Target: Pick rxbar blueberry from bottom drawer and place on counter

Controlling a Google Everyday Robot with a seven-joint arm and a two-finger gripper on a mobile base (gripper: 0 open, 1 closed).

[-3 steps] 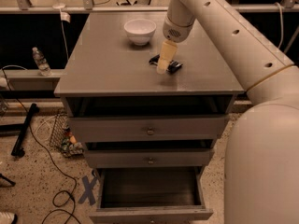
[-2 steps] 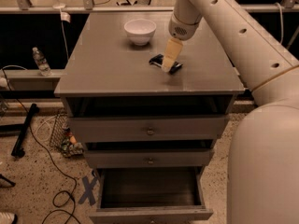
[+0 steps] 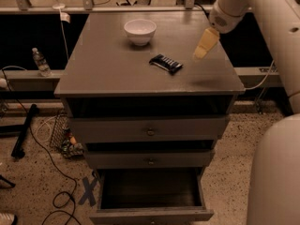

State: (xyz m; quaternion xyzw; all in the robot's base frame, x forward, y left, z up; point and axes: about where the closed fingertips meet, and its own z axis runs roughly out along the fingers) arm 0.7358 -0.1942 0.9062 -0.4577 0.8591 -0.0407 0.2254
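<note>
Rxbar blueberry [image 3: 166, 63] lies flat on the counter [image 3: 108, 64], near the bowl [image 3: 140, 31] and apart from the gripper [image 3: 205, 45] hovering above the counter, clenched or released one cannot tell; it looks light, thin and slick-wrapped, best pinched across its narrow width.

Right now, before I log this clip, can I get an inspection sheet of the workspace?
Surface: counter, grey, bearing two things.
Job's things: rxbar blueberry lies flat on the counter, right of centre; bottom drawer pulled open, interior dark, nothing seen inside.
Clutter: white bowl upright near the counter's back.
Grippers: tool hovers above the counter's right side, right of the bar, apart from it.
Cables: black cable loops on the floor at left.
Surroundings: water bottle on a ledge at left; blue tape cross on the floor.
</note>
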